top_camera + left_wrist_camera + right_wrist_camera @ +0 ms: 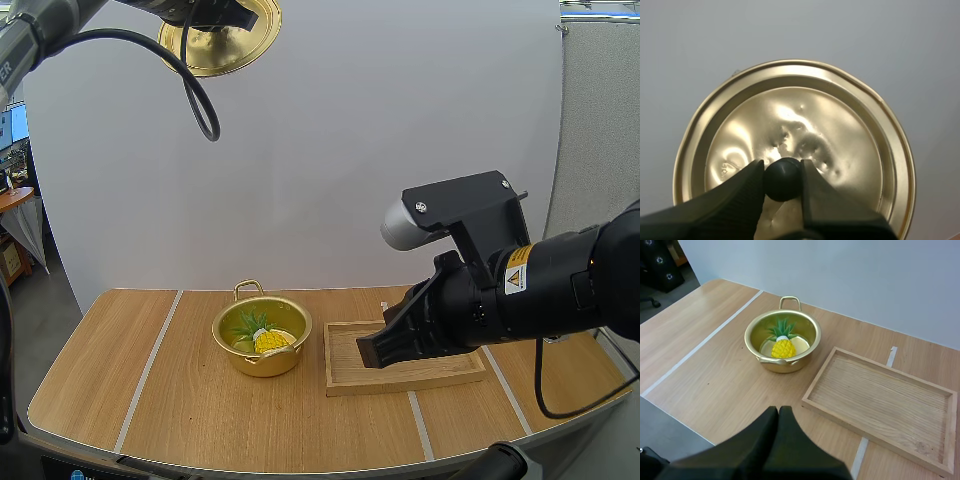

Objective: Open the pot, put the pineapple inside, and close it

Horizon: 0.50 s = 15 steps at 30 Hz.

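pot [255, 362]: pineapple [272, 342] inside, uncovered | L tool [782, 169] pinching lid [840, 130] knob [782, 181] | R tool [778, 411] pressed together

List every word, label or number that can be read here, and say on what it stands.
Yellow warning label on the black right arm: too small to read.
Golden metal pot, golden round lid, yellow toy pineapple, rectangular wooden tray: no text.
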Each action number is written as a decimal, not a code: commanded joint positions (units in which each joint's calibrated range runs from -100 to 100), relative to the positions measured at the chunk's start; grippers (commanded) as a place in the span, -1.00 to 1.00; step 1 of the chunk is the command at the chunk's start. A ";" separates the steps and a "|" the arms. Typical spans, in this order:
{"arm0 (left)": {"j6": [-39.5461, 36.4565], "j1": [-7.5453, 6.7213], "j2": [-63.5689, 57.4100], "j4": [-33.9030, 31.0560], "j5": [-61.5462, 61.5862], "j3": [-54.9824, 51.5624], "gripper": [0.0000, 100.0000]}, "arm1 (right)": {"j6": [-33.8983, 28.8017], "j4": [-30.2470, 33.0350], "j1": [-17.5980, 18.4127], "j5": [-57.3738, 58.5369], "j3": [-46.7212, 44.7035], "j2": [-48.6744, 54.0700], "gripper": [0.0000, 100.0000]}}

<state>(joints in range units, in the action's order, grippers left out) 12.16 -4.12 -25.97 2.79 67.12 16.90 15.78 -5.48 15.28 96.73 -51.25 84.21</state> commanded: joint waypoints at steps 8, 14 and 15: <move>-0.14 -0.21 -0.19 -0.50 -1.60 0.58 -1.00 | 0.17 -0.73 -4.68 0.15 0.01 1.12 -1.00; -0.14 -0.21 -0.19 -0.50 -1.60 0.58 -1.00 | 0.17 -0.73 -6.42 0.28 0.01 1.12 -1.00; -0.14 -0.21 -0.19 -0.50 -1.60 0.58 -1.00 | 0.26 -0.73 -6.54 0.28 0.01 1.12 -1.00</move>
<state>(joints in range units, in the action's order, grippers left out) 12.16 -4.12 -25.97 2.79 67.12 16.90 15.78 -5.82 9.26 96.73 -51.25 84.78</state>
